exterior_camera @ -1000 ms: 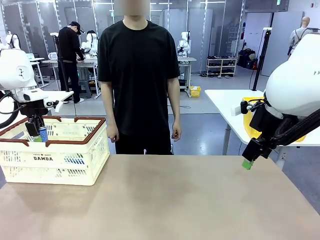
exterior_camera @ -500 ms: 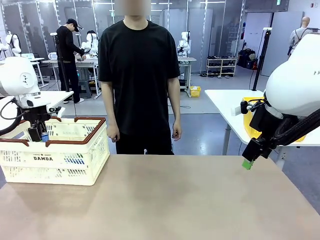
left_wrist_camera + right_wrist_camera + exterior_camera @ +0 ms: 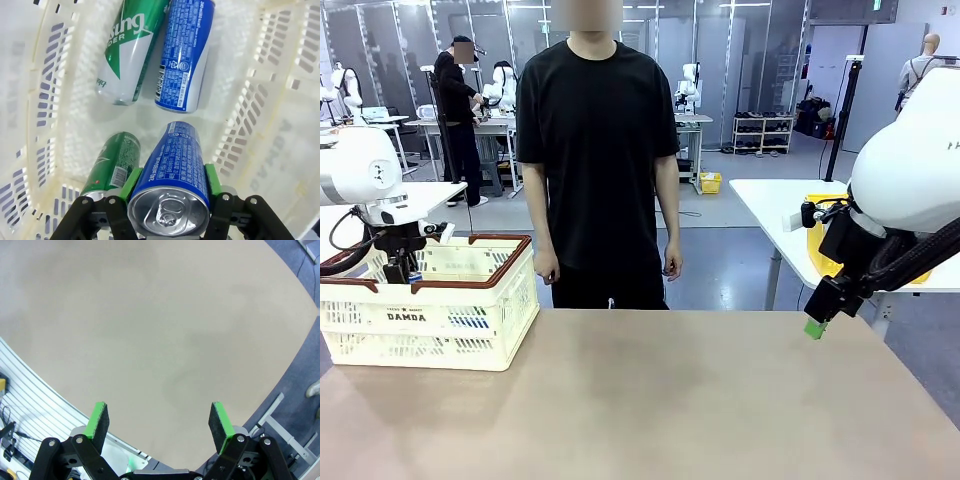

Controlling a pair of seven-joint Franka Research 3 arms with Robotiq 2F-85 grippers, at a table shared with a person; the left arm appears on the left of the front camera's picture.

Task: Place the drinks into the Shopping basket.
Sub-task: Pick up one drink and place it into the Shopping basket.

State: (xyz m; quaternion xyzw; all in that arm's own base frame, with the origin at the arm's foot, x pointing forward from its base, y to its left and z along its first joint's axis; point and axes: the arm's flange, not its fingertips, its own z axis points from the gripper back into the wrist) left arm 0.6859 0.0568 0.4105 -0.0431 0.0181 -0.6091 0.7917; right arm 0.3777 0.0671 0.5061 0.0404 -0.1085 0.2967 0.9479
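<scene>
**Left gripper held a blue can inside the basket**

The left gripper (image 3: 171, 187) was clenched on a blue can (image 3: 174, 176), its green pads (image 3: 133, 181) pressed to both sides, silver top facing the wrist camera. It hung inside the basket (image 3: 250, 100), above the floor. Three more cans lay on that floor: a green can (image 3: 110, 166) just beside the held one, and farther in a second green can (image 3: 131, 50) next to a second blue can (image 3: 185, 55), side by side.

From the front, the left gripper (image 3: 400, 270) dipped past the brown rim of the basket (image 3: 440, 320) at the table's left end. The right gripper (image 3: 158, 425) hung released over bare table (image 3: 150, 330), near its right edge (image 3: 814, 322). A person (image 3: 598, 150) stood at the far side.
</scene>
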